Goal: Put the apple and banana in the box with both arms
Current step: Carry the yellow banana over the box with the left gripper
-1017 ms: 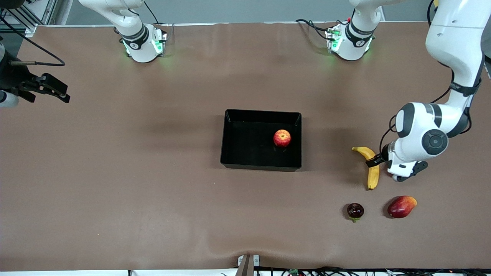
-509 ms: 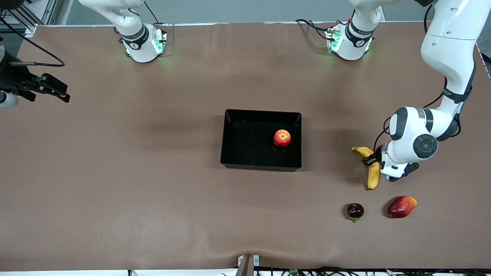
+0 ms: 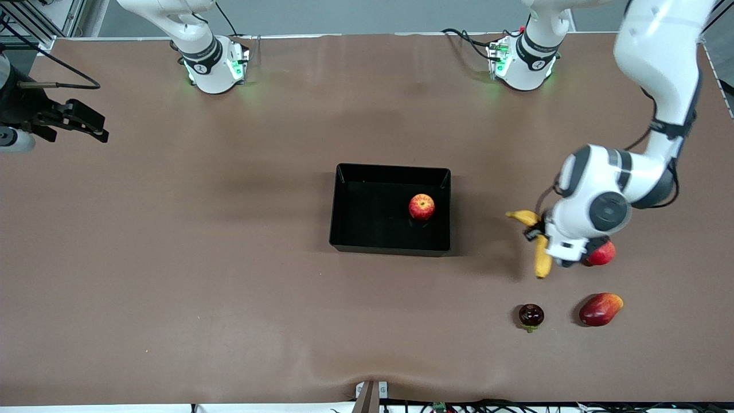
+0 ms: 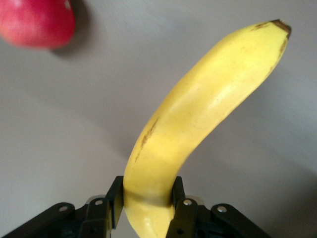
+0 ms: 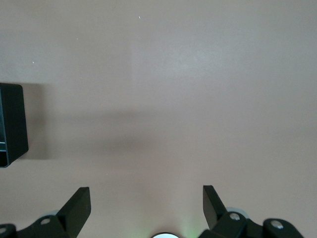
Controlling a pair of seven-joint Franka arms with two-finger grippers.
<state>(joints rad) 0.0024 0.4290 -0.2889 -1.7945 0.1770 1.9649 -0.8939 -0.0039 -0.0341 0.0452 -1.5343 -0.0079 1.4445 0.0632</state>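
Since the earlier frame the left gripper (image 3: 538, 238) has lifted the banana (image 3: 539, 252) off the table (image 3: 229, 258) and swung it toward the box (image 3: 390, 248), uncovering a plain red fruit (image 3: 602, 253). The gripper is clamped on the banana near one end; the long free end calls for a slow carry and a low release. The apple (image 3: 421, 207) lies in the box. The right gripper (image 3: 86, 123), spread wide, waits over the right arm's end of the table. The left arm hides part of the red fruit.

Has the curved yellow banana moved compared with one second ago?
Yes. The curved yellow banana, held in the left gripper, has been lifted and carried toward the shallow black plastic box, which stayed fixed.
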